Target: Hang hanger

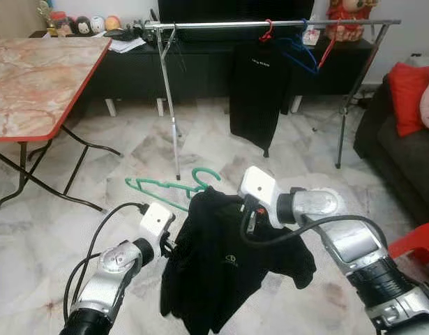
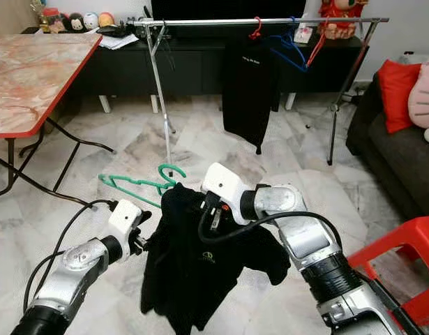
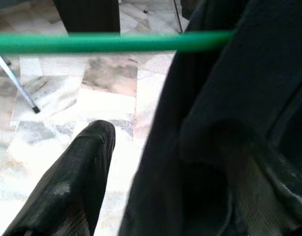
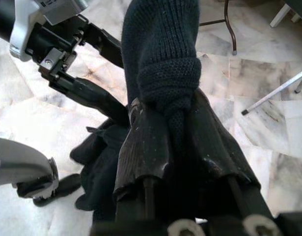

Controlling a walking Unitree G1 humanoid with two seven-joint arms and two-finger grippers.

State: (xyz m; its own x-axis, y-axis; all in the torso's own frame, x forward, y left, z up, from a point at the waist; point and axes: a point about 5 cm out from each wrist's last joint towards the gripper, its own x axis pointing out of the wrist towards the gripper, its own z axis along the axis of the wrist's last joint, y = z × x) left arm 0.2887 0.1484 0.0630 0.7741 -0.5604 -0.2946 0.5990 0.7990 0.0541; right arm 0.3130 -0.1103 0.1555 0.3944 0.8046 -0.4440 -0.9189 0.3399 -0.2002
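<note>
A black shirt [image 1: 228, 269] hangs in front of me, held up between both arms. A green hanger [image 1: 165, 185] sticks out of its left shoulder, hook [image 1: 206, 174] uppermost. My right gripper [image 1: 250, 213] is shut on a bunched fold of the shirt [image 4: 165, 73] near the collar. At the shirt's left edge my left gripper [image 1: 174, 246] stands open. One of its fingers [image 3: 77, 182] is bare, the other lies under the cloth [image 3: 229, 98], and the hanger's bar [image 3: 111, 42] crosses just beyond them. The silver clothes rail [image 1: 221, 24] stands further ahead.
On the rail hang a black garment [image 1: 256, 91] on a red hanger [image 1: 268, 31] and a blue hanger [image 1: 298, 52]. A marble-topped folding table [image 1: 33, 84] is at the left. A dark sofa [image 1: 402, 160] and a red stool [image 1: 418, 243] are at the right.
</note>
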